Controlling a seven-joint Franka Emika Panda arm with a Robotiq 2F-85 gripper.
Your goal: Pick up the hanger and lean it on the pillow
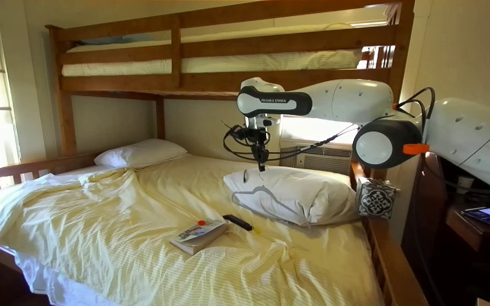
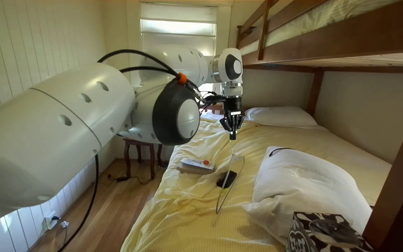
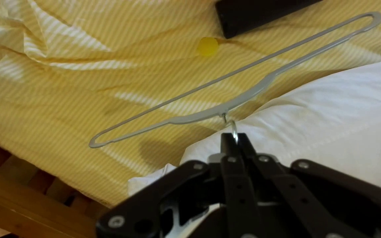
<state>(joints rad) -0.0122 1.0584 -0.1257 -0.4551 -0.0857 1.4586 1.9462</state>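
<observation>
The hanger is a thin light-grey triangle with a metal hook; it shows in both exterior views [image 1: 267, 189] [image 2: 237, 158] and in the wrist view [image 3: 250, 94]. My gripper [image 1: 262, 168] [image 2: 233, 136] [image 3: 234, 137] is shut on the hook, whose tip is hidden between the fingertips. The hanger hangs below the fingers, above the yellow bedding. The pillow, large, puffy and white, shows in both exterior views [image 1: 309, 187] [image 2: 303, 182] and in the wrist view [image 3: 342, 109]. The hanger is beside the pillow, with a gap between them in an exterior view.
A black bar [image 1: 237, 222] [image 3: 260, 13] and a book [image 1: 202, 236] lie on the bed, with a yellow disc [image 3: 207, 46] near the bar. A patterned tissue box [image 1: 376, 197] stands by the pillow. A flatter pillow [image 1: 141, 153] lies farther off. The upper bunk [image 1: 287, 78] is overhead.
</observation>
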